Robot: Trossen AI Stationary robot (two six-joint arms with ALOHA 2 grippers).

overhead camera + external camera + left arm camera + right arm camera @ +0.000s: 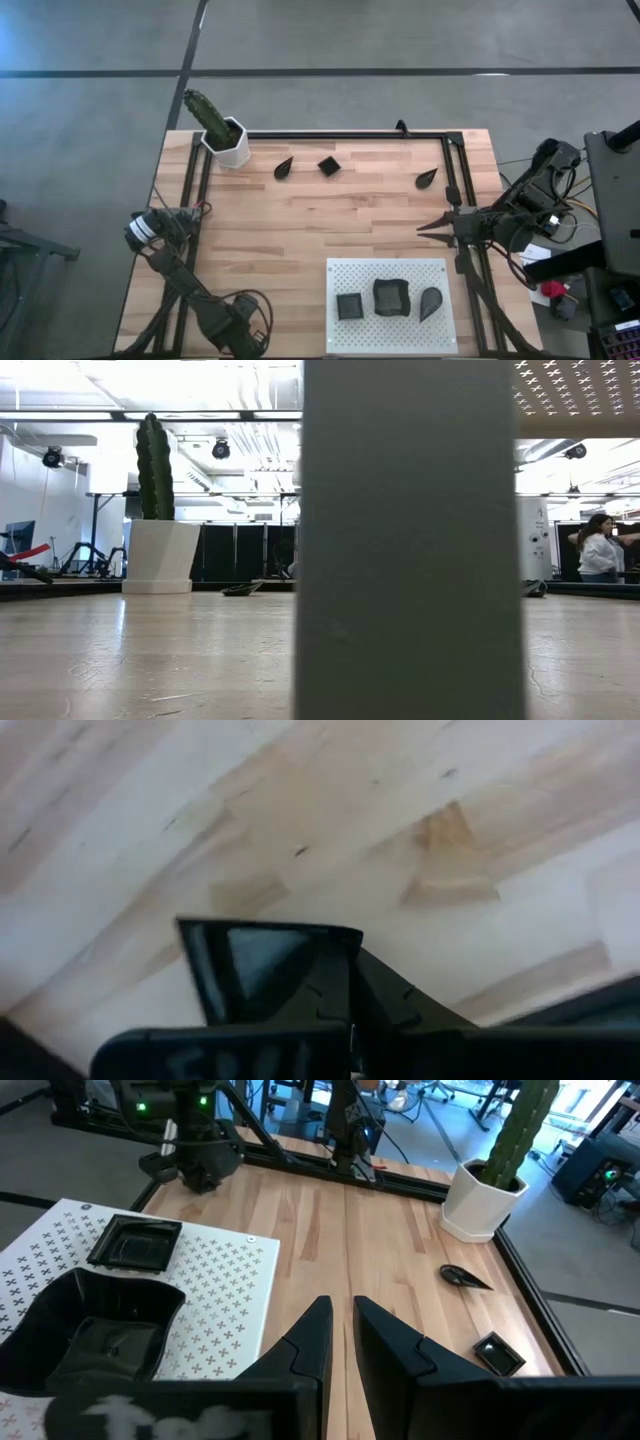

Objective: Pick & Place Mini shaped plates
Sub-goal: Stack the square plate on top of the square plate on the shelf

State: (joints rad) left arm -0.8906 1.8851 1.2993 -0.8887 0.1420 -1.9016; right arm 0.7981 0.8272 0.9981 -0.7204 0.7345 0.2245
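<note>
R gripper point(424, 226) sits over the table's right side, just above the white perforated board point(388, 273); fingers point(300, 1350) nearly together w/ a thin slit between, empty, touching nothing. L gripper point(140, 230) is moving at the table's left edge; its wrist cam shows only bare wood close up, can't tell if its jaws are apart or together.

Surface: light butcher-block wood table point(300, 220) w/ a black rail frame point(340, 134) along far edge and sides. Grey floor w/ dark seams around it. Low view: a wide grey upright point(410, 540) blocks the middle; behind it a lab room w/ ceiling lights, and a person in a white top point(600, 550) far right.

Board, near-right of table, carries 3 mini plates: square point(349, 306), wavy-edged square point(391, 297), teardrop point(430, 303), in a row, apart from each other.

Loose on wood near far edge: teardrop plate point(283, 168), small square plate point(329, 165) just beside it, another teardrop point(427, 178) further right near the rail.

White hex pot point(228, 146) w/ green cactus point(207, 112) stands at far-left corner.
</note>
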